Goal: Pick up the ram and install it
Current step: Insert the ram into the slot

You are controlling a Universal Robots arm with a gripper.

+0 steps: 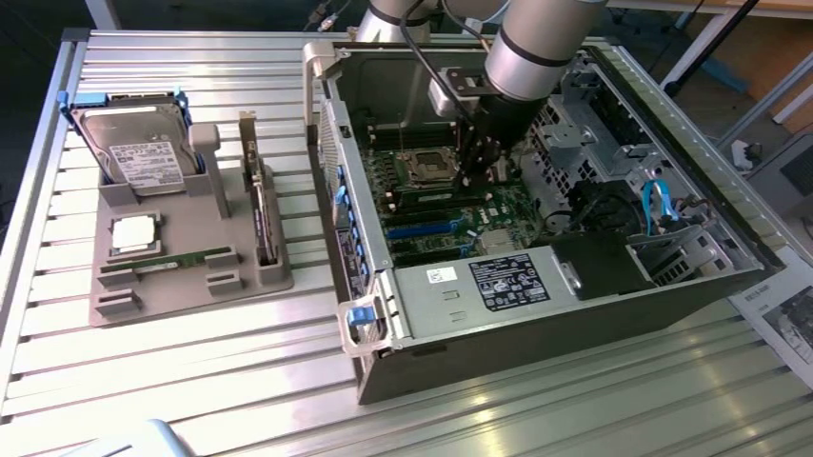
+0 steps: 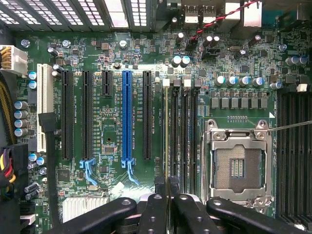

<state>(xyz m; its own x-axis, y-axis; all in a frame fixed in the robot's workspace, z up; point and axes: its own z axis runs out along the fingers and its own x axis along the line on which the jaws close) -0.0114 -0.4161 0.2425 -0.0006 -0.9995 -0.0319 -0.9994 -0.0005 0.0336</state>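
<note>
we judge the step in hand to be the install: the pickup looks done, and the stick is being presented to its slot. the gripper (image 2: 167, 184) has its fingers (image 2: 155, 207) pressed close on the ram (image 2: 166, 131), which we see edge-on as a thin pale line between them. the ram hangs along the memory slots (image 2: 183, 131) just beside the processor socket (image 2: 239, 165), over the slot farthest from the socket, on the side toward the blue expansion slot (image 2: 127, 117). whether its lower edge already touches that slot, we cannot tell.

as we read it, seating calls for the stick's edge to run true with the slot along its whole length, with the end latches open, and for an even push straight down. a tilt would let one end catch first.

in the exterior view the gripper (image 1: 477, 164) stands inside the open computer case (image 1: 368, 367), close by the socket. well away from the socket, outside the case toward the exterior view's left, a grey tray (image 1: 114, 307) carries a second stick (image 1: 171, 260), a hard drive (image 1: 140, 152) and an upright card (image 1: 261, 214).

case and tray rest on a slatted metal bench (image 1: 190, 390), brightly lit. past it the room shows little more than frame legs and cables.
</note>
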